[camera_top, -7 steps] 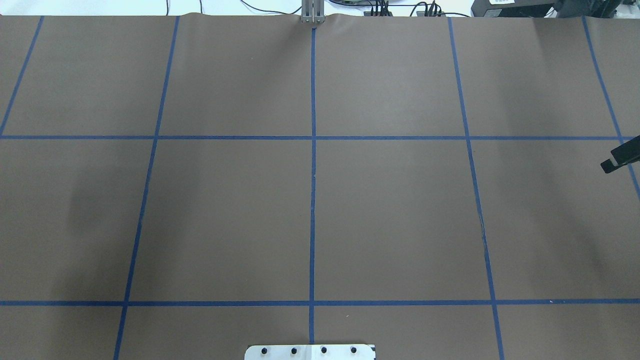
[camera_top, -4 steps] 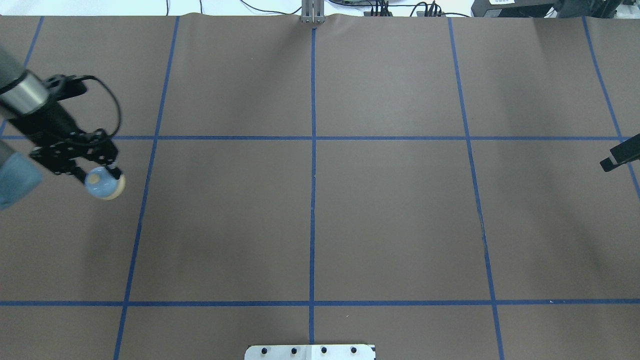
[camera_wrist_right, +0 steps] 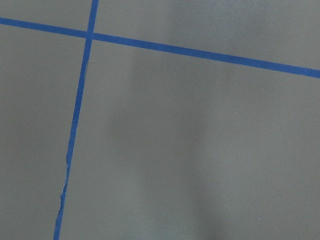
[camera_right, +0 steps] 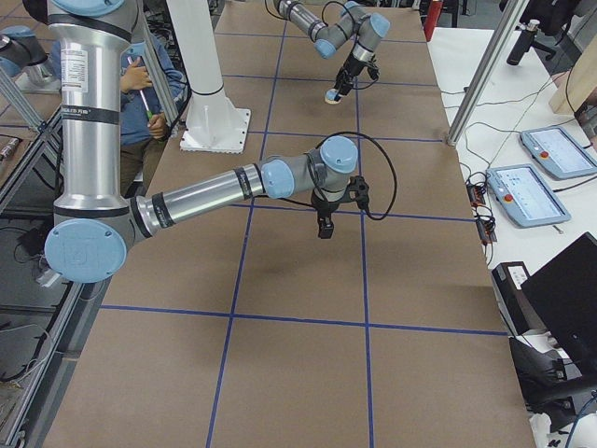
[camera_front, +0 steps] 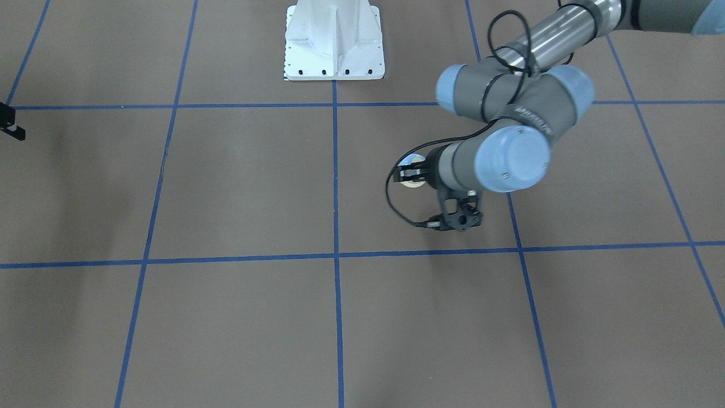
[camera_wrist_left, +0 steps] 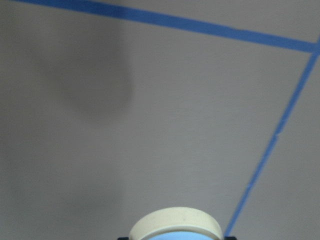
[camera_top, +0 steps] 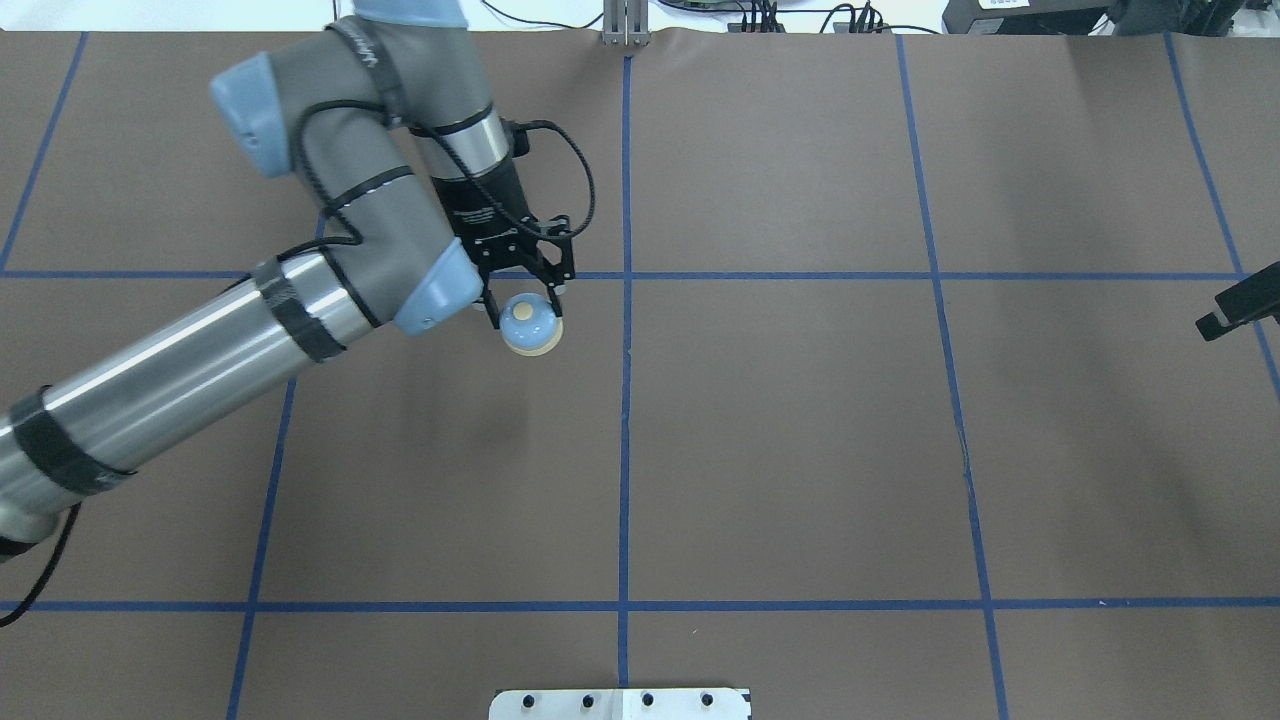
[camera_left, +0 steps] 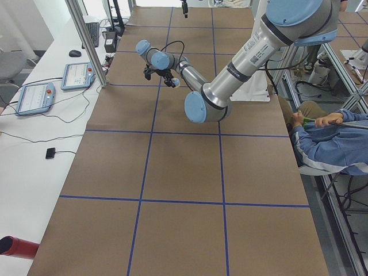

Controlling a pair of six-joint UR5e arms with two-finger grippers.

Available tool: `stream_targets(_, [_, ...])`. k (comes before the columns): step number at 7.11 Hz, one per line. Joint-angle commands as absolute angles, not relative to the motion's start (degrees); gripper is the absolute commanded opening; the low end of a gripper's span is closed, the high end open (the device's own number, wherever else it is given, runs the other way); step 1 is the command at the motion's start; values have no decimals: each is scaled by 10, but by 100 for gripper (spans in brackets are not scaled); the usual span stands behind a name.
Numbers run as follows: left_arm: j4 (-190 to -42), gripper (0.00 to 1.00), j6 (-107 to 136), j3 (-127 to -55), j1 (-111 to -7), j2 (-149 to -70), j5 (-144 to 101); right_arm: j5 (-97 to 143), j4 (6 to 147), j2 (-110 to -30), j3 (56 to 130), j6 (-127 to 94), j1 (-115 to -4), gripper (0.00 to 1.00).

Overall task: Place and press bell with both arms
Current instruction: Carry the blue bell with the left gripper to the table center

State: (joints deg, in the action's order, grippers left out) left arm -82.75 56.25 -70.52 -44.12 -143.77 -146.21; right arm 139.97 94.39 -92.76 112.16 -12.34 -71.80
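**Left gripper pinches the bell near the desk's middle; right gripper hangs toward the right end**

You are looking at the left gripper [camera_top: 524, 298], whose two black fingers [camera_top: 553, 283] pinch the bell [camera_top: 530, 322] from opposite sides. The bell is upright in that pinch, with its light-blue dome and cream button facing up and its cream base below. In the left wrist view the rim of the base and a sliver of the blue dome show at the bottom edge, with paper and a soft shadow beyond it. The base is clear of the paper.

The bell is in the robot's left half of the desk [camera_top: 800, 450], just beside the centre line of blue tape [camera_top: 625, 400]. It is roughly midway between the robot's long edge and the operators' long edge. The left arm [camera_top: 200, 360] reaches in from the desk's left end, and its wrist folds back toward the bell from the operators' side.

The right gripper [camera_right: 324, 227] points down over the paper nearer the desk's right end, well apart from the bell. Only a black tip of it shows at the edge of the overhead view, so you cannot tell how its jaws stand. The right arm [camera_right: 215, 187] runs low across the desk to it.

Brown paper [camera_front: 226, 187] covers the desk under a taped grid. The white pedestal [camera_front: 334, 45] stands at the middle of the robot's long edge. A seated person [camera_left: 325, 144] in blue is beside that edge.
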Motion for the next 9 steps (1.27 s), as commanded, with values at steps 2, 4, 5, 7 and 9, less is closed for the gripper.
stream_targets(2, [-946,29,638,-545,-392,-1528,-1409,1399,944,-923,1116,-124,-717,100])
stream_targets(4, [-950,42,641,-542,-373,-1530,-1376,1399,944,-919,1114,-124,-717,100])
stream_targets(5, [-951,51,641,-541,-368,-1530,-1375,1399,944,-919,1114,-124,-717,100])
stream_targets(7, [-968,71,642,-531,-362,-1529,-1362,1399,944,-919,1114,-124,-717,100])
stream_targets(9, [-968,99,642,-534,-362,-1529,-1359,1399,944,-897,1115,-144,-704,100])
